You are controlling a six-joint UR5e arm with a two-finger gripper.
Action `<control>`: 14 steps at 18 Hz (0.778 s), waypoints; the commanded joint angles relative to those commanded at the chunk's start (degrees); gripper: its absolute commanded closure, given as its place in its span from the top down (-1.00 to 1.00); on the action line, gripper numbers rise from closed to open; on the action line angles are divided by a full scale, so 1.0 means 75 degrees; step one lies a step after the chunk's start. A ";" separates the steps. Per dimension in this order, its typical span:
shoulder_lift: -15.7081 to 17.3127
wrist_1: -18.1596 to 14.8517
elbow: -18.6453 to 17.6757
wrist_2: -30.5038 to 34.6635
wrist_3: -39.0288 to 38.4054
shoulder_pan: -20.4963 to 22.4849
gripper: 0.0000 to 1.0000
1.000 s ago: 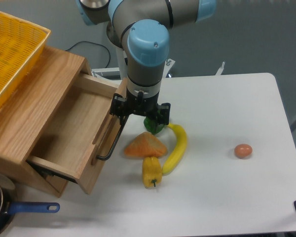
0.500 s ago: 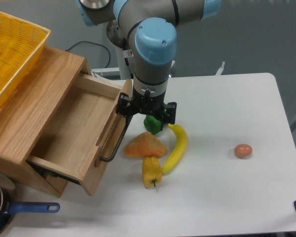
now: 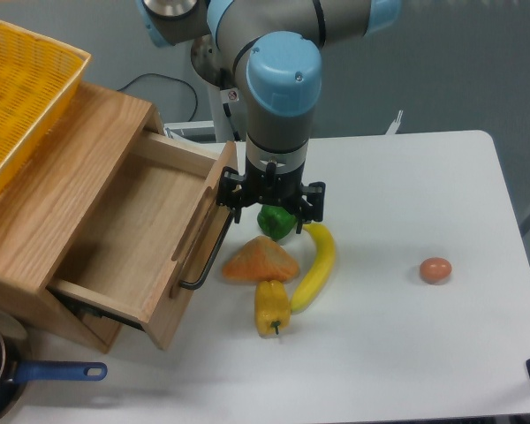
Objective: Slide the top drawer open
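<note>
We find the top drawer (image 3: 128, 234) pulled well out of the wooden cabinet (image 3: 57, 190), its bare oak floor open to view and its front panel standing far forward over the counter (image 3: 406, 336). The black bar handle (image 3: 210, 256) runs along that front. Our hand (image 3: 272, 201) hangs just beside the upper end of the handle, above the green pepper (image 3: 276, 221); its fingers are open and released from the bar. We judge the sliding essentially done, with only drawing clear left. The orange-brown wedge lies close to the drawer front.
</note>
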 joint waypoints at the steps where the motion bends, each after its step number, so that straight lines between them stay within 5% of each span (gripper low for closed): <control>1: 0.0000 -0.0011 0.0000 0.0011 0.0000 0.0000 1.00; 5: -0.0105 0.0024 -0.0094 0.0023 0.0070 0.0257 1.00; 14: -0.0117 -0.0035 -0.0094 0.0468 0.2248 0.0891 1.00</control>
